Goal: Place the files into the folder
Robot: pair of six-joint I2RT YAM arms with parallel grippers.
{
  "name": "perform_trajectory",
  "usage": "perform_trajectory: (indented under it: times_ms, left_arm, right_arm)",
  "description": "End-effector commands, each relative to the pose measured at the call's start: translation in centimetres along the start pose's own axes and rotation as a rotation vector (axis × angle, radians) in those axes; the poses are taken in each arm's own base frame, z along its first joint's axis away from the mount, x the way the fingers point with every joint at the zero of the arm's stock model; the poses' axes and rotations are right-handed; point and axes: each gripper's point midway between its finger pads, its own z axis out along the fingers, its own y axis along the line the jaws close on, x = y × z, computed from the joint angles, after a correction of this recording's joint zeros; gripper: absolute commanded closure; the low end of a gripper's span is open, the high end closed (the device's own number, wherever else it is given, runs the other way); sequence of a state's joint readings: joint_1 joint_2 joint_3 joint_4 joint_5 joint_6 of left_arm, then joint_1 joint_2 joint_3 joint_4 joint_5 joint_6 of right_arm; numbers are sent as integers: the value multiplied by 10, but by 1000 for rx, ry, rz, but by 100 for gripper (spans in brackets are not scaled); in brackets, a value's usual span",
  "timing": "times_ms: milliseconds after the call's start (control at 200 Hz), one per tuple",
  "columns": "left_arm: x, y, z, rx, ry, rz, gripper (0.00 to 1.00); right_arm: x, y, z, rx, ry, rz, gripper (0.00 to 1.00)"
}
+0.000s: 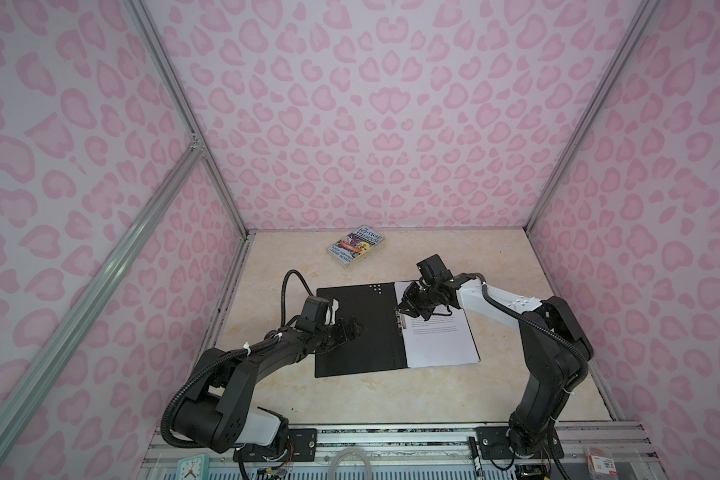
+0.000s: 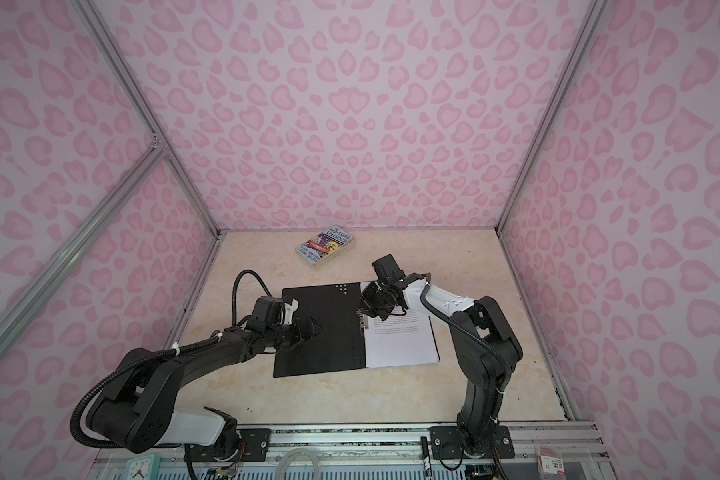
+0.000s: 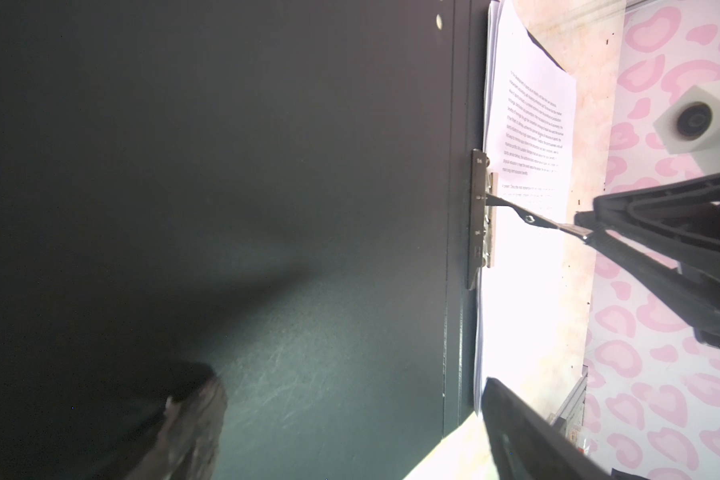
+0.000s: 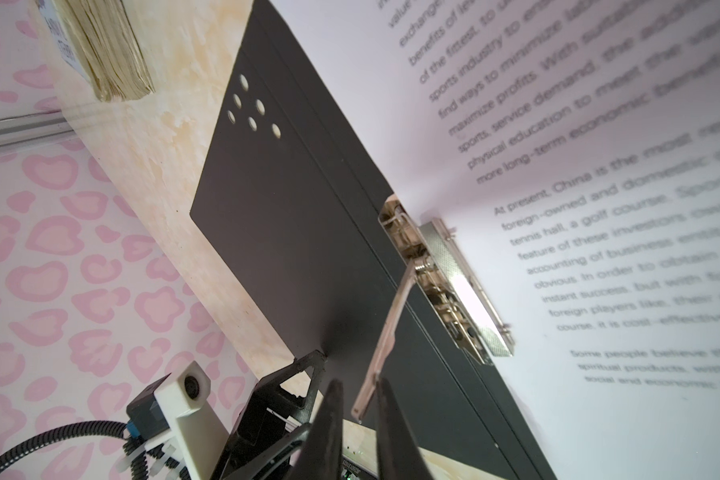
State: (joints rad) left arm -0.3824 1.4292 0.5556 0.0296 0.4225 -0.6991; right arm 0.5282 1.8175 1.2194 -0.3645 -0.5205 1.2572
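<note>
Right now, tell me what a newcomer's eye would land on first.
The black folder lies open mid-table, with the white files on its right half. The right jaws straddle its raised metal clip lever at the spine. A colourful book lies by the far, pink leopard-print wall.

Files (image 1: 441, 345) on right half of open folder (image 1: 350, 353), book (image 1: 357, 248) behind it, all on table (image 1: 391, 399)
</note>
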Motion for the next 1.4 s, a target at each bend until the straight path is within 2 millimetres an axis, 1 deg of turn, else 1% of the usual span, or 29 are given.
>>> perform_trajectory:
  times_ms: [0,295,465,640,1075,1245,1360,1400]
  left_arm:
    - [25,34,0,-139,79,-69,2]
    - [24,32,1,-133,81,-66,2]
    - [25,34,2,-138,87,-69,2]
    - [26,35,3,-141,87,-74,2]
    - [28,36,3,-138,88,-84,2]
    - [29,37,3,-137,88,-86,2]
    - [31,39,5,-139,95,-91,2]
    - [32,40,5,-142,98,-93,2]
  right_arm:
    - [0,-3,3,4,7,10,82]
    - [2,-6,5,9,16,12,83]
    - [3,-2,7,-25,23,19,83]
    - [6,-4,10,-22,33,19,84]
    - [8,-8,7,-18,35,18,88]
    - [10,-11,8,-17,41,12,92]
    - [12,-13,9,-26,55,-3,99]
    - [13,-13,9,-26,58,-13,100]
